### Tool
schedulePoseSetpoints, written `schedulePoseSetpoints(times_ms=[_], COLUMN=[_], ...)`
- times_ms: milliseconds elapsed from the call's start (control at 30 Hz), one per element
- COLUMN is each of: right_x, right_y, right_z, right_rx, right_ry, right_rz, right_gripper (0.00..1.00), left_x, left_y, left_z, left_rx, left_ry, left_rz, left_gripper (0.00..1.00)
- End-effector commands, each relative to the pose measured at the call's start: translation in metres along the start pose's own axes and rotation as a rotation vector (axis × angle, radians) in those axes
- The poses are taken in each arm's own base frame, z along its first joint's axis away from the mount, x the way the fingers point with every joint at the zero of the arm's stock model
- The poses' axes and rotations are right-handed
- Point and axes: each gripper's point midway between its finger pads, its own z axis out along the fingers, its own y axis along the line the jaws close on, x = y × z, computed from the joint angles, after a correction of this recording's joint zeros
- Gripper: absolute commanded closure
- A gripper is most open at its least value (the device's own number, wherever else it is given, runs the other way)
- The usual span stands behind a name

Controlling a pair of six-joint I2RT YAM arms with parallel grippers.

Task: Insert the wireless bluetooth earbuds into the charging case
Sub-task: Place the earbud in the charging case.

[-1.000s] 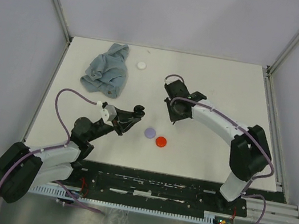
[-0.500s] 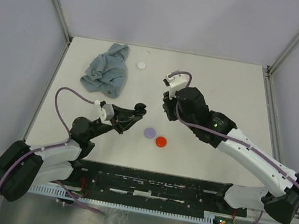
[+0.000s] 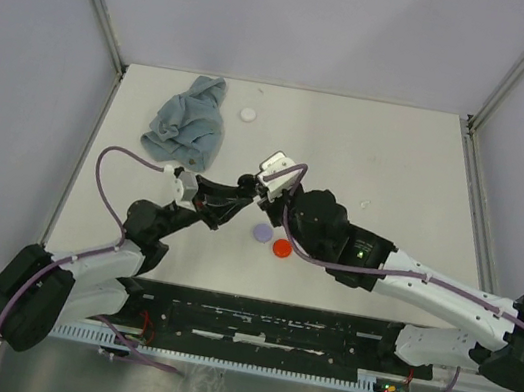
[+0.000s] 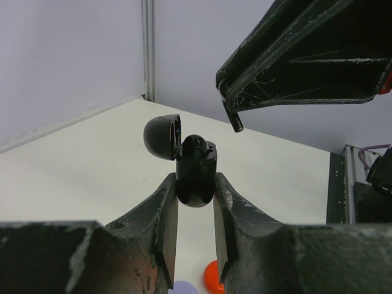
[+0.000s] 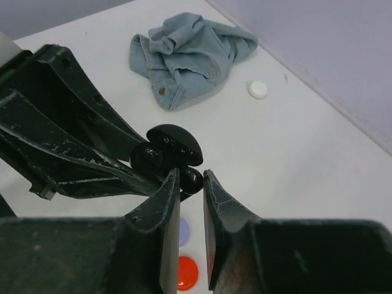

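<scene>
From above, the left gripper is clamped on the black charging case near the table's centre, with the right gripper just beside it at 3 o'clock. A lavender disc and a red disc lie at 5 o'clock. The left wrist view shows the case pinched by its lower flanks, lid hinged open at 10 o'clock, and what looks like a black earbud in its mouth. In the right wrist view the jaws stand a slit apart; whether they pinch anything is unclear. Earbuds look light, hard and slick, so a gentle pinch across the body seems best.
</scene>
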Motion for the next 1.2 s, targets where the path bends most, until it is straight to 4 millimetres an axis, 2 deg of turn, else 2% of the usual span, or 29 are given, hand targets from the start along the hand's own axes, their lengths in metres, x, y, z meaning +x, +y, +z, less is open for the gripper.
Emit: schedulePoseSetpoints(times_ms=[0,467,1167], right_x=[-0.041,-0.025,-0.028], right_y=[-0.003,0.01,0.025], right_z=[0.001,0.011,-0.002], right_rx=[0.056,0.042,-0.067], right_ry=[-0.173,-0.185,-0.264], right_rz=[-0.036,-0.084,-0.011], right_gripper=[0.82,0.82,0.81], left_x=[-0.024,-0.039,-0.043], left_y=[-0.006,-0.016,-0.008], left_z=[0.01,0.014,0.022], left_rx=[0.035,0.081,0.044], left_ry=[-0.068,-0.108,-0.124], left_rz=[-0.025,-0.064,-0.181], left_gripper=[0.97,0.97,0.97])
